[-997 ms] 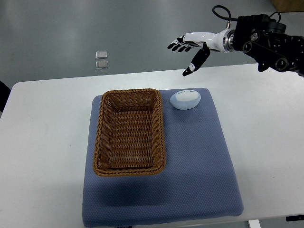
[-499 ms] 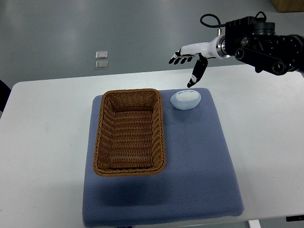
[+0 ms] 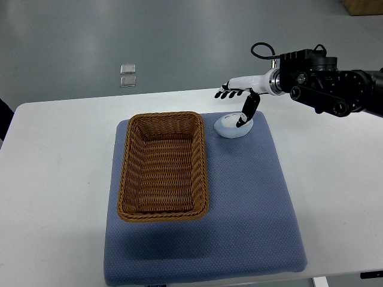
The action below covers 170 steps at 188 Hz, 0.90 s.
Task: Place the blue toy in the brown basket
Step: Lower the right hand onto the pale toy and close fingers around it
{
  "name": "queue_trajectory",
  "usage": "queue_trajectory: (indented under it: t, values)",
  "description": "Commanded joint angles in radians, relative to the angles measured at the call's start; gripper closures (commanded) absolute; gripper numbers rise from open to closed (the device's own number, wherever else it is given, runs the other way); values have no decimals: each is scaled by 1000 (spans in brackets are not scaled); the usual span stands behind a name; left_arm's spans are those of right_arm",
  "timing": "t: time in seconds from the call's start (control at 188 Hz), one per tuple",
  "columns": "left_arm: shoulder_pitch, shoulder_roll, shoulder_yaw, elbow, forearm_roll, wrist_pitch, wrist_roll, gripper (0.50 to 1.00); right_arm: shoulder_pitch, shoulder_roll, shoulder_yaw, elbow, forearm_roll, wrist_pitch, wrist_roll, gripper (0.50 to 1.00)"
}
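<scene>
A pale blue egg-shaped toy (image 3: 230, 127) lies on the blue mat (image 3: 251, 203) just right of the brown wicker basket's far right corner. The basket (image 3: 163, 165) is rectangular and has nothing in it. My right hand (image 3: 235, 104) comes in from the right edge and hovers over the far side of the toy. Its fingers (image 3: 227, 93) are spread flat, and the thumb points down against the toy's right side. The hand holds nothing. No left arm shows.
The mat lies on a white table (image 3: 54, 179). Two small clear squares (image 3: 127, 75) lie on the grey floor beyond the table. The right forearm's black housing (image 3: 326, 89) with a looped cable hangs over the table's far right.
The right hand has come down and toward me, from above the table's far edge to just over the toy, its thumb now at the toy. Toy and basket have not moved.
</scene>
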<state>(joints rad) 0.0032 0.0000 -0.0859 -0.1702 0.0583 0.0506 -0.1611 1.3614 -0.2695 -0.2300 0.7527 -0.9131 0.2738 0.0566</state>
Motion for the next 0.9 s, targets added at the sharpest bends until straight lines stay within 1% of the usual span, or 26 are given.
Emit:
queue_trajectory:
  t: [0.0,0.196,0.366,0.557,0.668,0.7,0.721,0.727,0.748,0.775,0.812,0.817,0.844,0.849,0.897]
  values:
    - [0,0,0,0,0,0,0,500,-25,12,0,-18,-13,-25,0,591]
    - [0,0,-2,0,0,0,0,500,-68,42,0,-62,-43,-48,3,593]
    - [0,0,-2,0,0,0,0,500,-88,44,0,-67,-43,-74,5,595]
    - [0,0,-2,2,0,0,0,500,-114,59,0,-82,-43,-91,6,611]
    - [0,0,-2,2,0,0,0,500,-123,65,0,-93,-44,-99,8,634]
    - [1,0,-2,2,0,0,0,500,-125,65,0,-95,-44,-100,8,644]
    - [0,0,-2,2,0,0,0,500,-127,65,0,-95,-44,-102,9,658]
    - [1,0,-2,2,0,0,0,500,-128,65,0,-95,-44,-102,9,668]
    - [1,0,-2,2,0,0,0,500,-128,65,-2,-95,-44,-104,9,677]
    - [1,0,-2,2,0,0,0,500,-131,65,-2,-96,-44,-105,14,707]
    - [1,0,-2,2,0,0,0,500,-133,67,-2,-99,-46,-104,17,732]
    - [1,0,-2,2,0,0,0,500,-134,68,-2,-101,-47,-104,19,744]
    - [1,0,-2,2,0,0,0,500,-134,72,-2,-104,-52,-104,20,765]
    - [0,0,-2,2,0,0,0,500,-134,73,-2,-107,-56,-105,22,779]
    - [1,0,-2,2,0,0,0,500,-139,81,-2,-121,-73,-108,25,822]
